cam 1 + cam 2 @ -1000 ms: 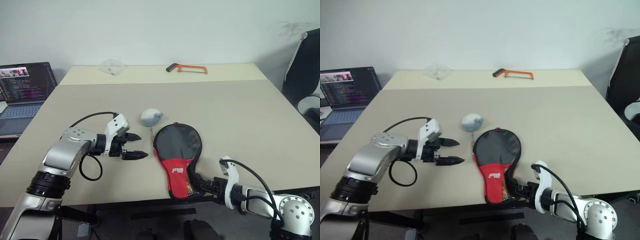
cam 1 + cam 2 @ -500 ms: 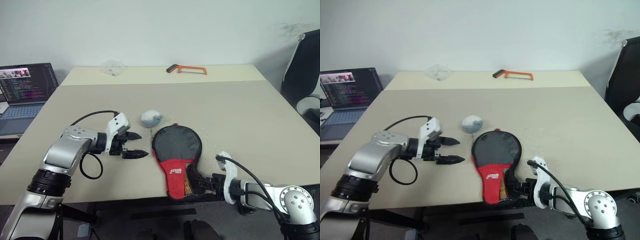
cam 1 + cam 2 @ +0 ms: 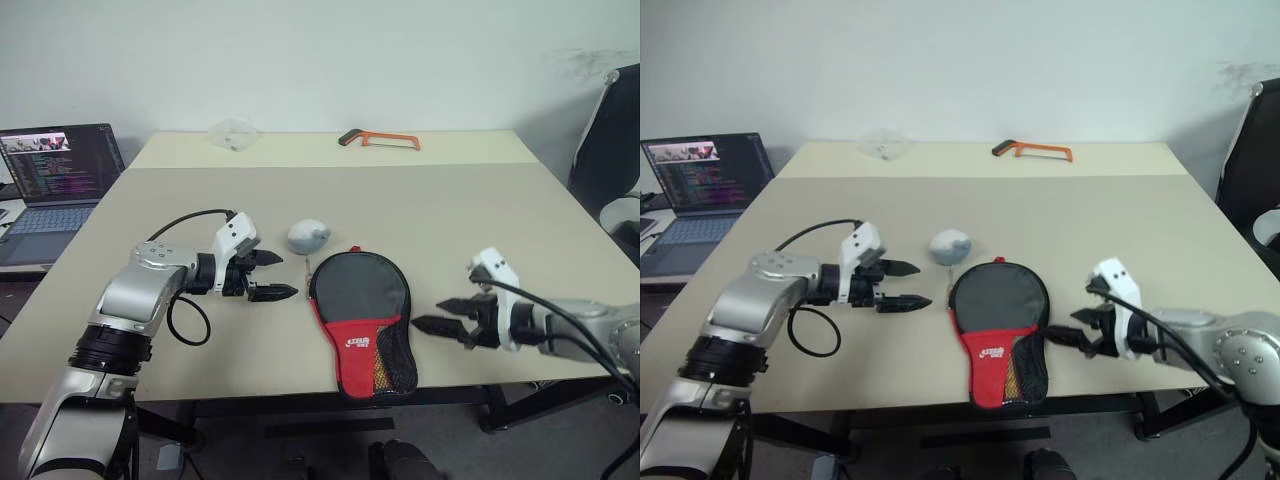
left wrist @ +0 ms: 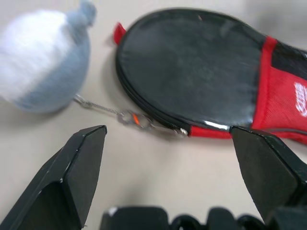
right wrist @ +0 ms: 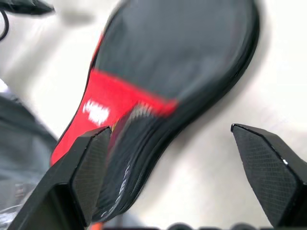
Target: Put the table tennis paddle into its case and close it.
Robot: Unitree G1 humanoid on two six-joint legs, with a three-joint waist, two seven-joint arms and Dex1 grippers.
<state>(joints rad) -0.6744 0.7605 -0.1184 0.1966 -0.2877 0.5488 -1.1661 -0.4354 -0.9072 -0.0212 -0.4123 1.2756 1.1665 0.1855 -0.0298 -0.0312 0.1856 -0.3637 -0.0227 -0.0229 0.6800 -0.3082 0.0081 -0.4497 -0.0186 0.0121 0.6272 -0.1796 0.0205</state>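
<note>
The case (image 3: 358, 300), black with a red panel and a mesh pocket, lies flat near the table's front edge, its round end pointing away from me. The table tennis paddle is hidden. My left gripper (image 3: 288, 275) hovers open just left of the case's round end, and the left wrist view shows the case (image 4: 192, 72) with a zipper pull and small chain (image 4: 130, 117) at its rim. My right gripper (image 3: 427, 313) stands open just right of the case's narrow end, apart from it, with nothing between its fingers. The right wrist view looks across the case (image 5: 177, 62).
A small round grey object (image 3: 308, 236) sits just beyond the case, close to the left gripper. An orange hacksaw (image 3: 380, 138) and a clear plastic item (image 3: 232, 132) lie at the table's far edge. A laptop (image 3: 55, 180) stands at the left and a black chair (image 3: 610, 150) at the right.
My right gripper has opened and let go of the case's narrow end, rising and swinging out to the right. The case now rests wholly on the table. The left gripper has barely moved.
</note>
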